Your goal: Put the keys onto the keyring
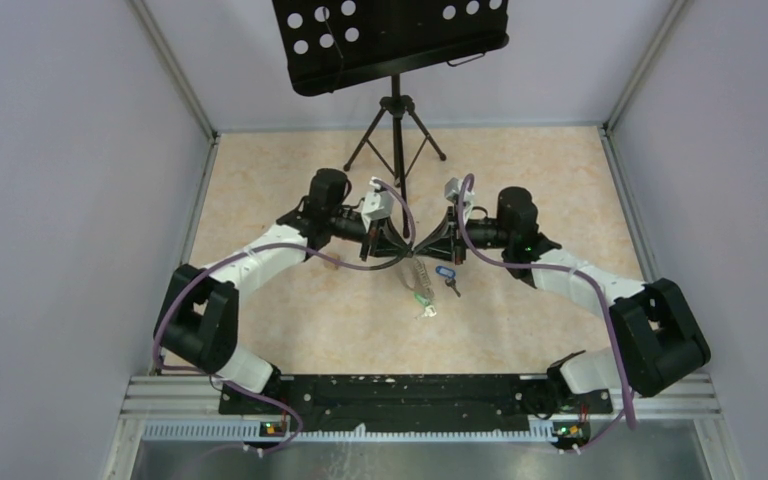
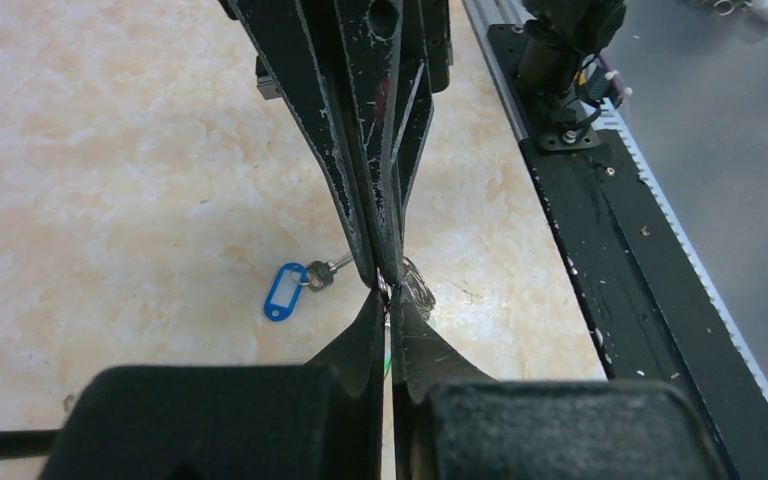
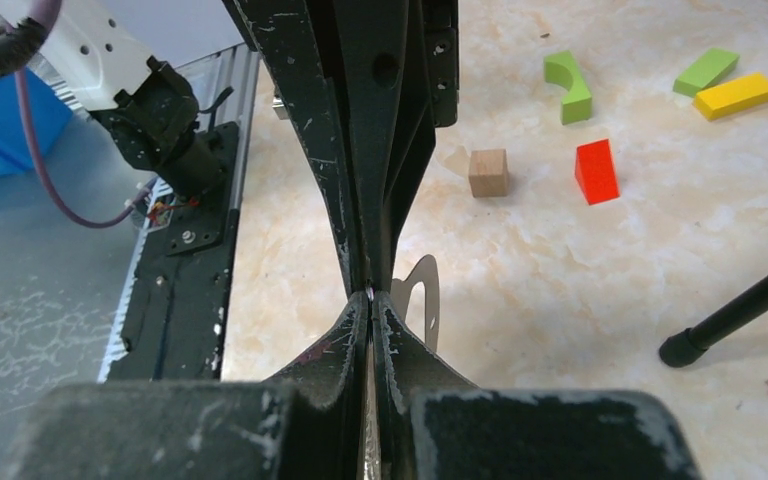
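The table [image 1: 290, 330] is a beige, marbled slab, fenced by pale lilac-grey walls [image 1: 60, 150]. A black perforated music stand [image 1: 390, 40] on a tripod sits at 12 o'clock; a black mounting rail [image 1: 400, 392] runs along 6 o'clock. At centre the left gripper [image 2: 390, 308] and right gripper [image 3: 370, 303] meet tip to tip, both sets of jaws closed. The keyring [image 1: 418, 268] dangles just beneath, seemingly pinched there. The blue-tagged key [image 2: 285, 291] lies just to 3 o'clock of it, the green-tagged key [image 1: 422, 298] at 6 o'clock.
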Tool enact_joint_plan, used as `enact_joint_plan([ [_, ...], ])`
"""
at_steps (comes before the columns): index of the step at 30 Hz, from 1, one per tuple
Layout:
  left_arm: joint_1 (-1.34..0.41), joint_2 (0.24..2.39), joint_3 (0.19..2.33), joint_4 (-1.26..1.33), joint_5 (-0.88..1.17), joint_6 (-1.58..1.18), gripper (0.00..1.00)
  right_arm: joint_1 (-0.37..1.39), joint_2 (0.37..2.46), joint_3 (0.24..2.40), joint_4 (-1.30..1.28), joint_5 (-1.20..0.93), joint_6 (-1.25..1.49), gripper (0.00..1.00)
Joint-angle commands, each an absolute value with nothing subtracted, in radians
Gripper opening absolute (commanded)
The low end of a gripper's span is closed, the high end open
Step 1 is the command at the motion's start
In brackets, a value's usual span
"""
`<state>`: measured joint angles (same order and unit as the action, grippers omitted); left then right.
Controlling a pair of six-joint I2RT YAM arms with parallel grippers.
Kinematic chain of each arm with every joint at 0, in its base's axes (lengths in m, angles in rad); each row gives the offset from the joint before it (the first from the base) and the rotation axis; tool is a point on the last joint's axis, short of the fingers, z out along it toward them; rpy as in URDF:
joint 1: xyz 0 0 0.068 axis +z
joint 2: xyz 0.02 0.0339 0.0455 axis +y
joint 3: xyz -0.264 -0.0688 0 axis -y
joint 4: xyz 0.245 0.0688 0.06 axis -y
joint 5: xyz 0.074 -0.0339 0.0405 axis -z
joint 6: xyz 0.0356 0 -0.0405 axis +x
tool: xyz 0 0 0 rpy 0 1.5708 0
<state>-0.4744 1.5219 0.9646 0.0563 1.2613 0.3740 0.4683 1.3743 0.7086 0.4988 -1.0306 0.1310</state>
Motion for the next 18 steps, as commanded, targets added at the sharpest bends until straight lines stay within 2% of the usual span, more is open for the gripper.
enact_joint_plan([
  [1, -0.489, 1.503, 1.108, -0.183, 1.203, 0.527, 0.0, 0.468, 1.371, 0.776, 0.422, -0.978, 0.01, 0.02],
  [5, -0.493, 1.526, 1.235, -0.424, 1.122, 0.642, 0.0, 0.468, 1.361, 0.786, 0.377, -0.958, -0.055, 0.13],
  [9, -0.51, 1.549, 1.297, -0.553, 1.049, 0.682, 0.0, 0.468, 1.349, 0.791, 0.367, -0.962, -0.076, 0.23],
  [13, -0.527, 1.557, 1.323, -0.606, 1.025, 0.71, 0.0, 0.468, 1.335, 0.785, 0.374, -0.979, -0.09, 0.27],
  [18, -0.536, 1.554, 1.313, -0.606, 1.037, 0.715, 0.0, 0.468, 1.317, 0.771, 0.386, -0.997, -0.095, 0.28],
])
